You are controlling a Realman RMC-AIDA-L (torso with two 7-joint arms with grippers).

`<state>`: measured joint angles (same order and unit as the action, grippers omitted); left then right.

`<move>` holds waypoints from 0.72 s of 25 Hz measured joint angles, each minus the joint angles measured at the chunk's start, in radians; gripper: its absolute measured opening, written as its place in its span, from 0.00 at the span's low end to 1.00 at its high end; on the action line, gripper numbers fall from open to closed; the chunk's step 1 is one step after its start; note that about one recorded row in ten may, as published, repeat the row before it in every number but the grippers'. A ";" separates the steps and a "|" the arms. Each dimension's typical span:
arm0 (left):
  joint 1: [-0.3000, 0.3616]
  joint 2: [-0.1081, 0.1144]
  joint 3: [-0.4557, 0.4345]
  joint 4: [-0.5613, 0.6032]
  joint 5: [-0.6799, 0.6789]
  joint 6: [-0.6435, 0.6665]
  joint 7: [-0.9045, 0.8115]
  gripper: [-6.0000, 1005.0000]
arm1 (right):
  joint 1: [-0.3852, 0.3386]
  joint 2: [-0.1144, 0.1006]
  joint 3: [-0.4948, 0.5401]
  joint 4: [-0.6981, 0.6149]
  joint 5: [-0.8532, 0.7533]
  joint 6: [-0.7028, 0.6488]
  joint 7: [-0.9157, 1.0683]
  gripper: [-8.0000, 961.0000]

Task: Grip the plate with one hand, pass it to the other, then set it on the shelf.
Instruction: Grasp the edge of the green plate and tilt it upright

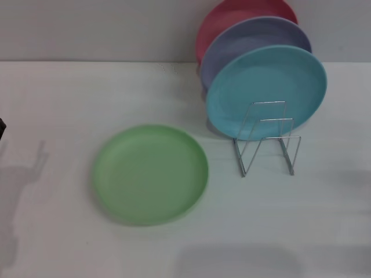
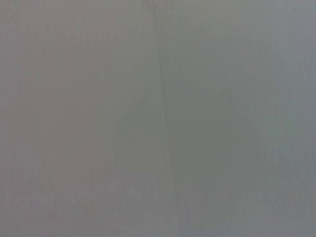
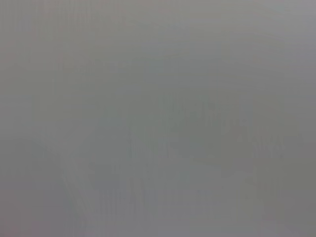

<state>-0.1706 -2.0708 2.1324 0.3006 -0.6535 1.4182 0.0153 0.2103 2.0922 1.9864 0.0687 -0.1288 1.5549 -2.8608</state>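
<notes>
On the white table (image 1: 58,104), the light green plate (image 1: 150,174) lies flat, just left of the wire rack (image 1: 268,139), which holds turquoise (image 1: 266,87), lavender (image 1: 249,40) and pink (image 1: 232,14) plates upright (front slots free). Neither gripper is in sight, so the plate's place relative to them cannot be told; both wrist views show blank grey.

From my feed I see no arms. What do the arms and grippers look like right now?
Almost nothing of them shows. In the head view only a small dark sliver sits at the left edge, too little to identify, with a faint grey shadow on the table below it. Both wrist views are plain grey. No fingers, colours, cables or markings are visible, so neither gripper can be described.
</notes>
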 joint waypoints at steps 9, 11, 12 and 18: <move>0.005 -0.001 0.006 0.000 0.000 -0.001 0.000 0.80 | 0.000 0.000 0.000 0.000 0.000 0.002 0.003 0.84; 0.011 -0.001 0.033 0.000 0.008 0.015 -0.008 0.80 | 0.001 0.000 0.000 0.000 0.000 0.002 0.004 0.84; 0.011 -0.001 0.033 0.000 0.008 0.015 -0.008 0.80 | 0.001 0.000 0.000 0.000 -0.001 0.002 0.004 0.84; -0.006 0.027 0.057 0.063 0.049 -0.076 -0.066 0.80 | 0.005 0.000 -0.002 0.000 -0.007 0.002 0.008 0.84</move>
<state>-0.1767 -2.0434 2.1897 0.3636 -0.6048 1.3424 -0.0506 0.2154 2.0923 1.9848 0.0691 -0.1359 1.5573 -2.8525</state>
